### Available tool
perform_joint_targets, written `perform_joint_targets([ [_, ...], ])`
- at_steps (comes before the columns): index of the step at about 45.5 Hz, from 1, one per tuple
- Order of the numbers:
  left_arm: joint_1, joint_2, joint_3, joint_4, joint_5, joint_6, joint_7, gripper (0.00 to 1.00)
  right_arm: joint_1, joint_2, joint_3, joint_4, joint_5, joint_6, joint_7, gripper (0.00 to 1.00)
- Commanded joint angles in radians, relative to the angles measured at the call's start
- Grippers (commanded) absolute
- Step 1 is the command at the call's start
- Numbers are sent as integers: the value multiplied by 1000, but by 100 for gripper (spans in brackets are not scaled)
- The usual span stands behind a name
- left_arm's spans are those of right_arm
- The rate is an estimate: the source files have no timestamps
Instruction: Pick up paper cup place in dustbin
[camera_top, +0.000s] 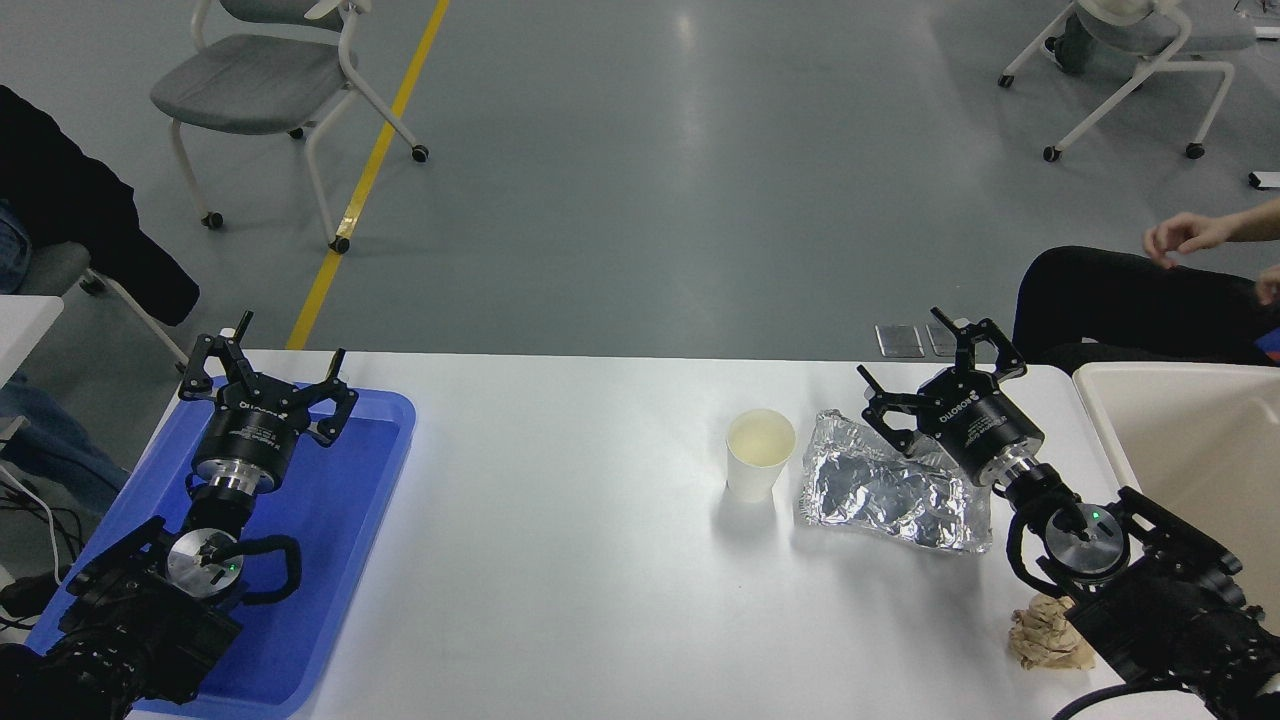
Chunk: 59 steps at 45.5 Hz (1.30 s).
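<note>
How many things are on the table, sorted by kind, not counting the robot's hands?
Paper cup: 1
Crumpled silver foil: 1
Crumpled brown paper ball: 1
Blue tray: 1
Beige dustbin: 1, at the table's right end
Total: 5

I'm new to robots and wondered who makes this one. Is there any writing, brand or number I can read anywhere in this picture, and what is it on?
"ROBOTIQ": white print on the body of the left gripper, over the blue tray.
"ROBOTIQ": the same print on the right gripper; it is angled and partly blurred.
Smaller lines under both logos: too small to read.
The paper cup, foil and dustbin show no print.
</note>
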Motion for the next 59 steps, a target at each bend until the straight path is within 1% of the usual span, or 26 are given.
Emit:
perform_joint_targets([
  [1,0,0,-1,0,0,0,2,100,0,0,0,-1,-1,0,0,100],
  [11,-1,2,1,0,0,0,0,100,-1,0,0,1,-2,0,-2,100],
  [18,-1,2,1,0,0,0,0,100,6,0,0,2,-31,0,-2,100],
  [26,-1,2,1,0,0,0,0,100,48,-3,0,28,-122,-2,-3,100],
  [29,-1,2,1,3,0,0,0,100,65,-14,0,47,-137,-8,-8,100],
  [35,-1,2,1,0,0,0,0,100,103,-75,0,99,-166,-12,-9,100],
  [37,-1,2,-1,0,0,0,0,100,121,-84,3,105,-171,-18,-3,100],
  [45,-1,2,1,0,0,0,0,100,198,-114,0,134,-182,-31,-8,100],
  [48,-1,2,1,0,0,0,0,100,224,-143,-9,166,-223,-40,-9,100],
  [53,0,2,1,0,0,0,0,100,296,-178,-118,229,-327,-109,-9,100],
  [56,0,2,1,0,0,0,0,100,342,-222,-214,280,-352,-136,-9,100],
  [59,-1,2,1,0,0,0,0,100,410,-267,-329,326,-352,-149,-9,100],
])
